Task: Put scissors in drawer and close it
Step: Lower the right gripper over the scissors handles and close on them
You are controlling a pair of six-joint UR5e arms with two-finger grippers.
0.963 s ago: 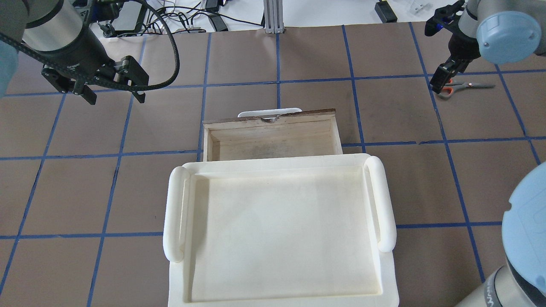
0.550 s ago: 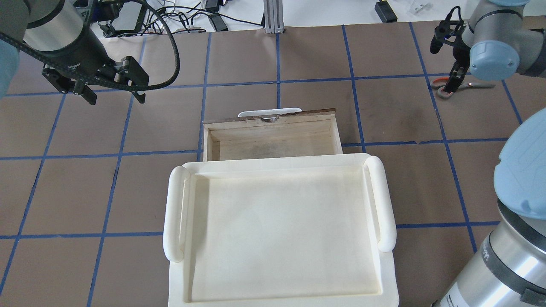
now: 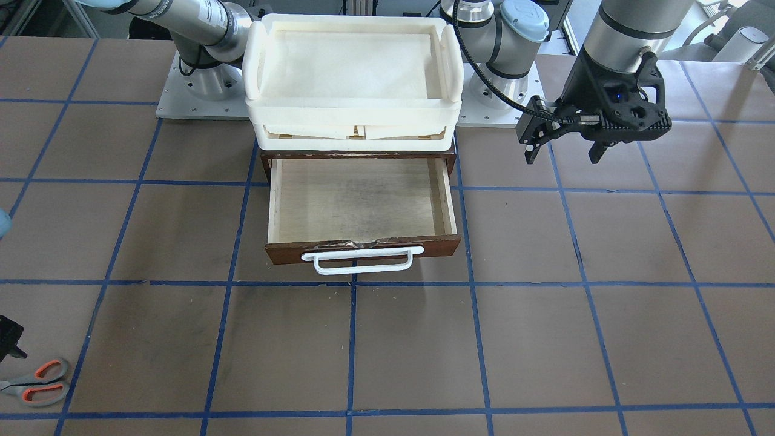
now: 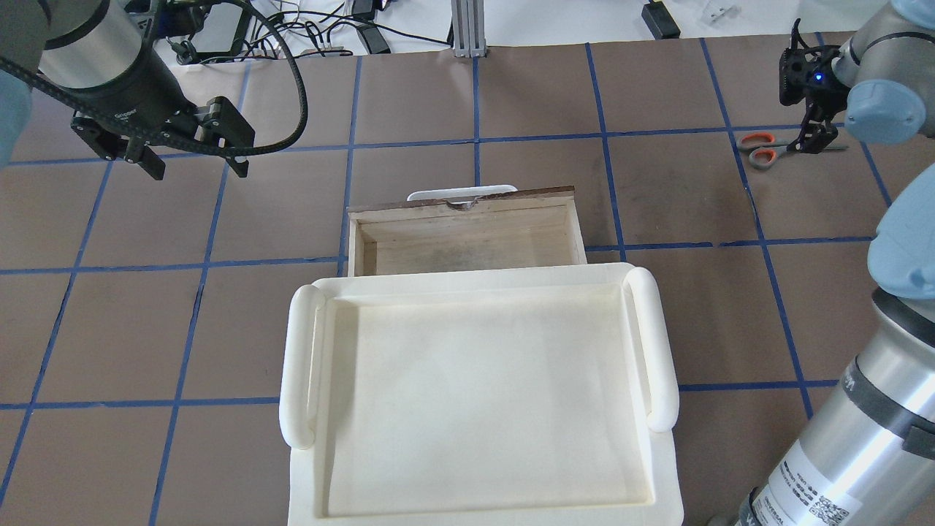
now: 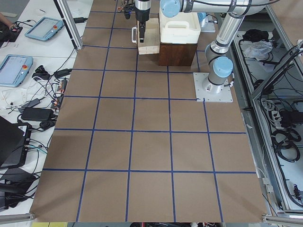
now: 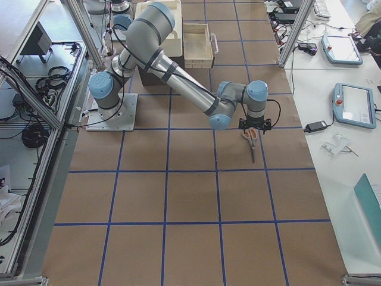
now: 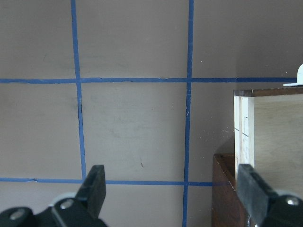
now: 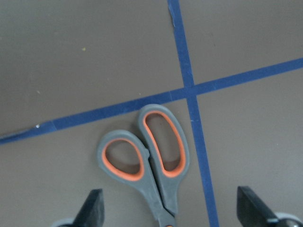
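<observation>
Right end effector, spread, above scissors — grey, orange-lined loops.

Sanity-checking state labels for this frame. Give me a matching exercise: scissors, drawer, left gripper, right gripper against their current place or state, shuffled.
1. scissors
2. drawer
3. left gripper
4. right gripper

A. open, over bare table off to the drawer's side
B. pulled out, nothing inside
C. lying flat on the table, well away from the drawer
D. open, fingers either side of the scissors

Pairs: 1-C, 2-B, 3-A, 4-D
</observation>
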